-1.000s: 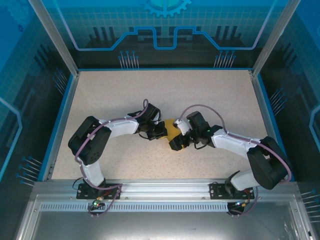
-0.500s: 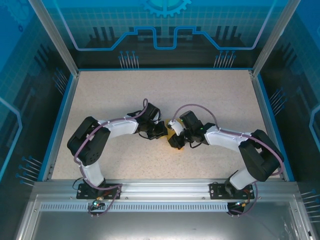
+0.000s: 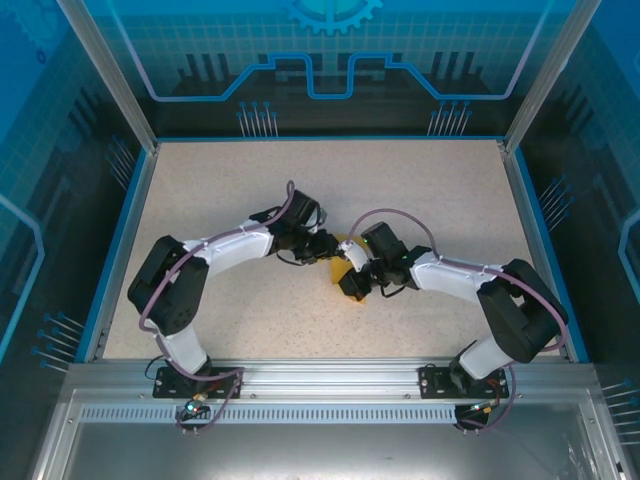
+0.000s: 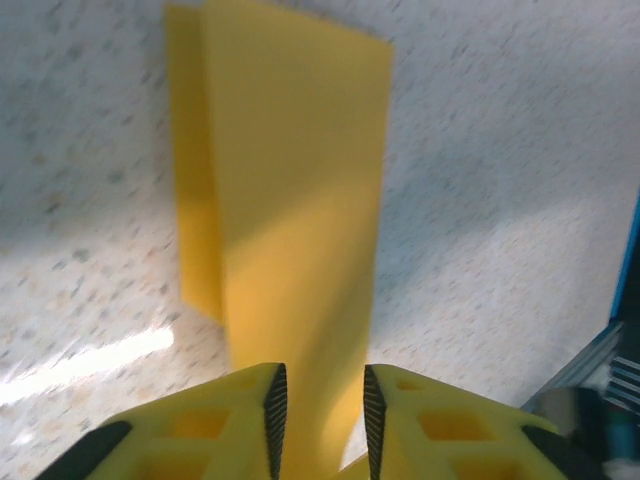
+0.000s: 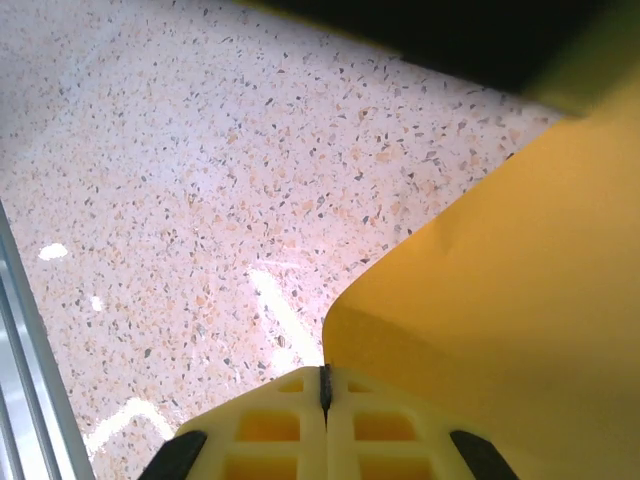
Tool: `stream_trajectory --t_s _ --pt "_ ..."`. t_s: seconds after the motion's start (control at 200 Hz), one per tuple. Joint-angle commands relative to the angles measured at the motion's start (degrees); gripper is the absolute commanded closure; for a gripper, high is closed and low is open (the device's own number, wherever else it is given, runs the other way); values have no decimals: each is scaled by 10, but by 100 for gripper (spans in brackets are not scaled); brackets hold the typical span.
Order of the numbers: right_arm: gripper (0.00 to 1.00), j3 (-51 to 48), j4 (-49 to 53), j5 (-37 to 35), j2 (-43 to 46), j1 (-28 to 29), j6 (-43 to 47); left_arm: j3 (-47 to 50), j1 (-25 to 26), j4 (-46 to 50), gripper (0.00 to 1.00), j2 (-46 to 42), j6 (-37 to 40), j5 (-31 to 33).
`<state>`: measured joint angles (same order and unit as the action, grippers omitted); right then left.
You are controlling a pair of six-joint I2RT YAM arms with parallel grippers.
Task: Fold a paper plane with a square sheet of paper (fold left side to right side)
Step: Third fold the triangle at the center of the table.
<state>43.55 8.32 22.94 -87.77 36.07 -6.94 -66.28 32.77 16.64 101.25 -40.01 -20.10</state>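
Orange-yellow sheet of paper [image 4: 300, 200] lies part-folded, no plane yet; my right tool [image 5: 323, 390] clamps it, my left tool [image 4: 320, 410] stands slightly apart.

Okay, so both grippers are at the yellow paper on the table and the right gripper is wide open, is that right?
Not quite: the right gripper is shut, fingers pressed together, as the right wrist view shows. The rest holds: it and the left gripper are both at the yellow paper on the table.
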Motion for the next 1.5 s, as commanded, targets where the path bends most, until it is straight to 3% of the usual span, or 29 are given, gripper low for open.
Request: stream_trajectory --t_s 0.0,0.295,0.5,1.095,1.496 --pt "100 -9 -15 32 0 -13 -15 -47 -4 26 76 48 35 -25" --pt "100 -11 -26 48 -12 -26 -23 -158 -3 73 81 166 73 -40" --pt "100 -9 -31 67 -21 -42 -36 -165 -3 85 83 204 82 -32" --pt "100 13 2 65 -63 -113 -58 -134 -3 79 86 218 83 -20" --pt "100 26 11 49 -86 -132 -63 -131 -3 78 87 218 81 -19"
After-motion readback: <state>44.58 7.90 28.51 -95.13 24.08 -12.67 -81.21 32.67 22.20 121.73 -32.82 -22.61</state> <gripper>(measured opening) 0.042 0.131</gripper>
